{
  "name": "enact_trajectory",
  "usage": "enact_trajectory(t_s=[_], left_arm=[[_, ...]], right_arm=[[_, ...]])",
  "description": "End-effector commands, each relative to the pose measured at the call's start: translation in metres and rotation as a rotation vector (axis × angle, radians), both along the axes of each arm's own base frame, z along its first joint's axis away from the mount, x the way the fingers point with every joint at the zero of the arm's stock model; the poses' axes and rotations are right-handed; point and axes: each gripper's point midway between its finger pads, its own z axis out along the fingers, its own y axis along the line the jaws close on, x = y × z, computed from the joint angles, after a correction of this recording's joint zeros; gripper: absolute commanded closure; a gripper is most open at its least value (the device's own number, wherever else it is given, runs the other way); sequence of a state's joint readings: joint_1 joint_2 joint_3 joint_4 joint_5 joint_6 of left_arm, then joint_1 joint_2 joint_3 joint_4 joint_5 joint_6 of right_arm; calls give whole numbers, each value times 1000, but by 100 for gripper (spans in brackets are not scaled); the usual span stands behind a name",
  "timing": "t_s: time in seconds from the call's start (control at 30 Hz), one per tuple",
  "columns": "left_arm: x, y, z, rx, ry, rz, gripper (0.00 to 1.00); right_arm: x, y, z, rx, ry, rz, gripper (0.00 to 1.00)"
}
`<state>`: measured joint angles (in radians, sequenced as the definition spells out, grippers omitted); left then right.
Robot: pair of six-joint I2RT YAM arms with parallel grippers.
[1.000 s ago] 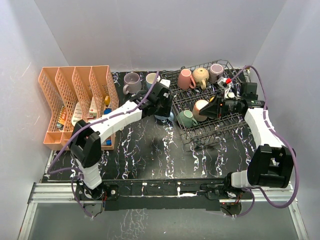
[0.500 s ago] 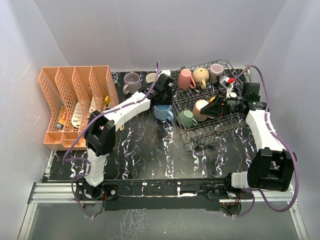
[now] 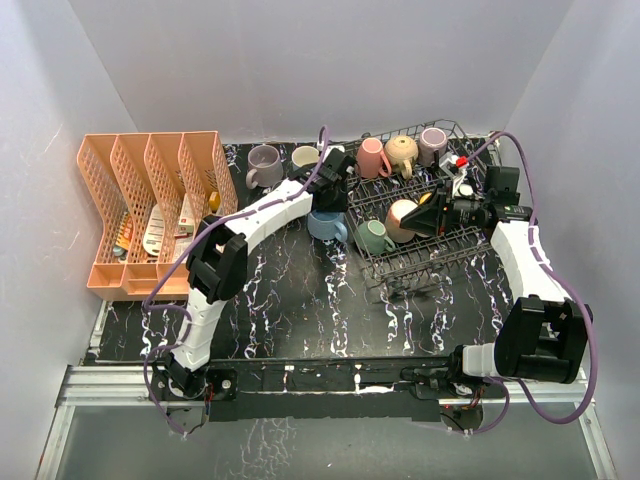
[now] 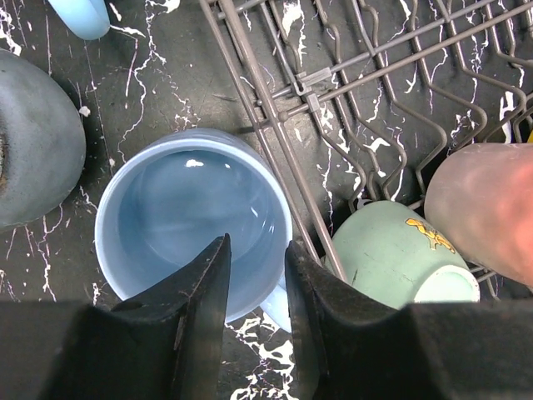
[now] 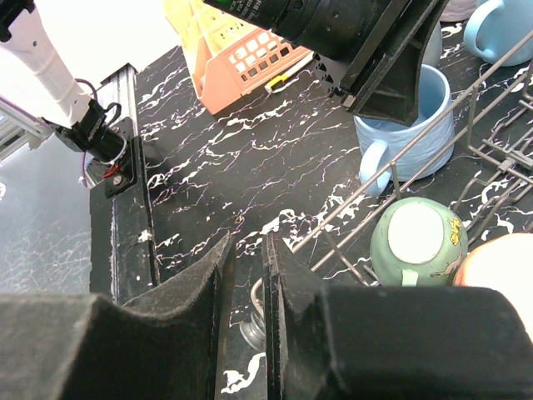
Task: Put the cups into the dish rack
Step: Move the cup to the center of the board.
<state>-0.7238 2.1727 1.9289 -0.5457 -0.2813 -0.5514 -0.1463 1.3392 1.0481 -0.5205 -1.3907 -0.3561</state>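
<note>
A small orange-yellow print (image 4: 425, 235) marks the side of the green cup (image 4: 383, 250), too small to read, and the packets in the orange organiser (image 3: 150, 200) at the far left carry print that cannot be made out either. The blue cup (image 4: 183, 208) stands mouth up on the black marbled table (image 3: 300, 290), just left of the dish rack (image 4: 304, 83) and outside it. The left gripper (image 4: 256, 246) hangs over this cup's near rim by the handle, fingers a little apart; whether they press on the wall cannot be told. The green cup lies upside down inside the rack's left edge, with a peach cup (image 4: 483, 208) just right of it. The right gripper (image 5: 247, 242) sits well above the rack, around its middle, the green cup lower down, its fingers drawn nearly together with nothing seen between them.
</note>
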Motion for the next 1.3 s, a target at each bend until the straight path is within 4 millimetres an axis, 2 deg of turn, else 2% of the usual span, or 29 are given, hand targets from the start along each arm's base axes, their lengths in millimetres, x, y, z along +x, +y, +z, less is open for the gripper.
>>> enact_trajectory(t_s=[0.0, 0.13, 0.37, 0.53, 0.6, 0.67, 0.8, 0.93, 1.07, 1.27], left_arm=[[1, -7, 15, -24, -11, -5, 68], [0, -12, 4, -27, 21, -18, 66], [0, -14, -3, -26, 34, -24, 66], [-4, -12, -11, -1, 59, -39, 80], [-6, -11, -12, 8, 65, -48, 88], [-10, -9, -10, 22, 65, -59, 95], [-20, -5, 7, 52, 29, -117, 98], [-40, 1, 22, 75, -8, -227, 99], [-73, 19, 28, 79, -6, -343, 100], [-138, 37, 50, -56, -91, -591, 100]], right_arm=[[1, -1, 11, 0, -61, -1, 77], [1, -1, 9, -2, -58, -4, 77], [3, -2, 7, -8, -57, -12, 77], [4, -2, 5, -10, -53, -15, 77], [4, -2, 3, -10, -49, -16, 77], [5, -3, 2, -10, -44, -20, 77], [6, -3, 0, -10, -36, -23, 77], [7, -3, -3, -9, -27, -25, 77], [9, -3, -7, -9, -13, -26, 77], [11, -4, -14, -9, 4, -31, 78]])
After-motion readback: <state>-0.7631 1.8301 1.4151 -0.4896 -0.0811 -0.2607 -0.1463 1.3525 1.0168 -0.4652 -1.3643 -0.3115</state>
